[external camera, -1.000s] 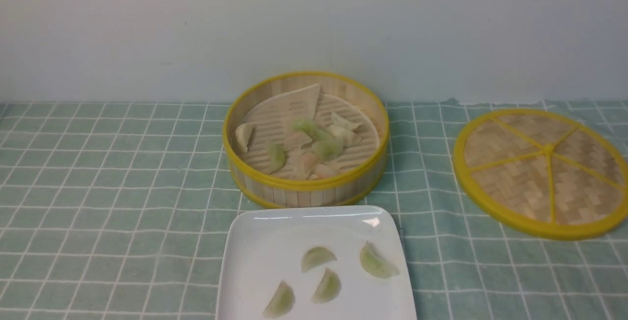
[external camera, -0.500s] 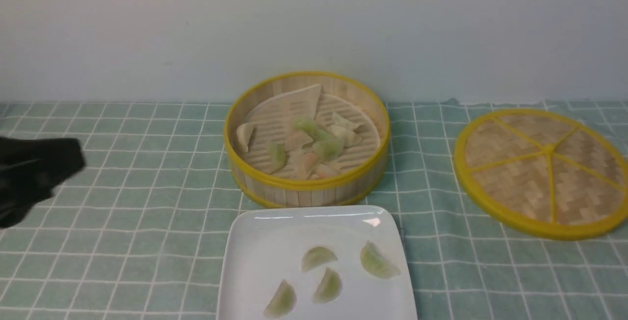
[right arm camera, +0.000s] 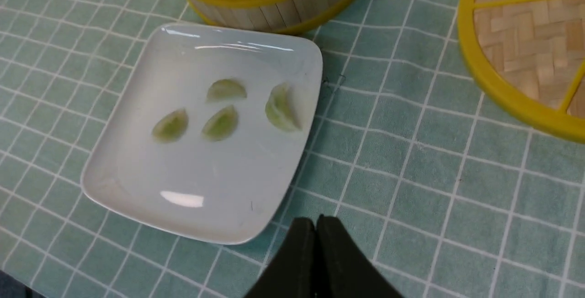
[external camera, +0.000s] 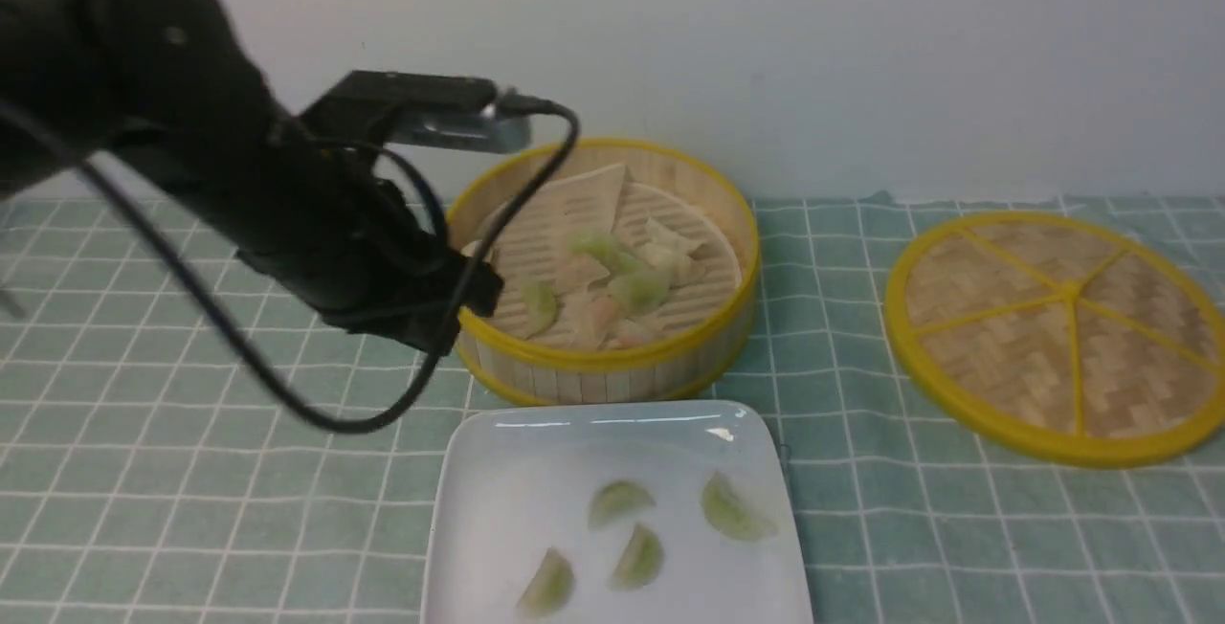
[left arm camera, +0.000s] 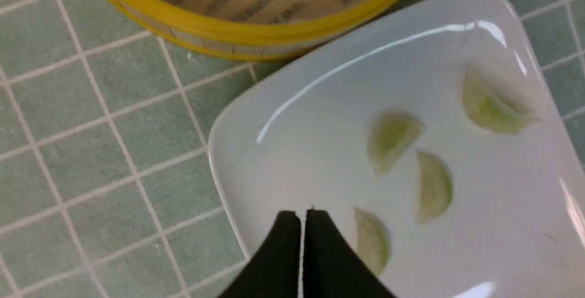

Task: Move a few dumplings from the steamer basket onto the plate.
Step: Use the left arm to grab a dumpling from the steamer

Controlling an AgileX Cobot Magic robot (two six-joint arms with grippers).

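Clenched and empty, the left gripper (left arm camera: 301, 215) hovers near the glossy white square plate (left arm camera: 283, 161), four pale-green crescent dumplings (left arm camera: 390, 140) on it. The round yellow-rimmed bamboo steamer basket (left arm camera: 237, 28) lies beyond. Likely next: open the jaws and fetch another.

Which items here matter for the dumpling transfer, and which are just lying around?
Job: steamer basket, green dumplings, white plate.
Lying about: woven lid, whitish dumplings, checked tablecloth.
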